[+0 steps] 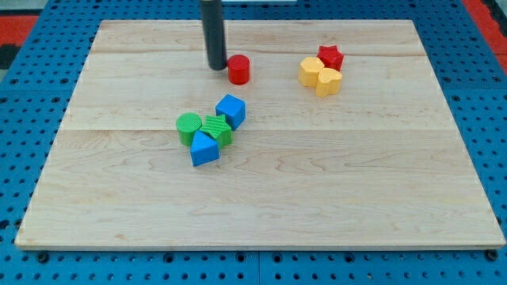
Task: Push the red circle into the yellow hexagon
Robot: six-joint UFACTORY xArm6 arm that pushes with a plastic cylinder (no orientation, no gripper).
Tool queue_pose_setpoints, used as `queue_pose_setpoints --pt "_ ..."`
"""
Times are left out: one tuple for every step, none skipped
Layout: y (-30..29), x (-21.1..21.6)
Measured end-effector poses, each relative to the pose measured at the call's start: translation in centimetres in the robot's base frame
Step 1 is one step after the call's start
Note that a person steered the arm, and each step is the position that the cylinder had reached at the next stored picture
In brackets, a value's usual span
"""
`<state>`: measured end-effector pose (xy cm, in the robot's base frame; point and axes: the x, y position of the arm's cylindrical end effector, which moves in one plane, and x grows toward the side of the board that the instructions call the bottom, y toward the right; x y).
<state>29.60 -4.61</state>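
Across the whole view lies the bench (pixel 261 206), a pale wooden board on a blue pegboard surround, and everything else sits on it. Next in size is the dark rod coming down from the view's top; my tip (pixel 216 66) rests on the wood just to the left of the red circle (pixel 239 70), very close to it or touching, I cannot tell which. No gripper exists on this arm, so nothing is spread, pressed together or pinching; the rod only shoves.

Near the middle is a tight cluster: a blue cube (pixel 230 110), a blue triangular block (pixel 203 149), a green circle (pixel 188 127) and a second green block (pixel 216 130) whose shape I cannot make out. They lie below my path and well apart from it.

At the view's upper right sit the yellow hexagon (pixel 311 71), a yellow heart-like block (pixel 329 81) touching it, and a red star (pixel 331 57) just behind both.

The red circle stands well left of the hexagon, roughly level with it, so the push is a rightward slide. The risk, as I judge it, is an off-centre contact: a round block rolls off a thin tip and slips toward the top or bottom. Pushing too hard could also scatter the hexagon's neighbours.
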Motion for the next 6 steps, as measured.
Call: queue_pose_setpoints --pt "5.3 0.2" --pt "-0.9 0.3" --pt "3.0 4.2" --pt "7.6 4.6" --pt "9.9 3.7" --pt "4.4 3.5"
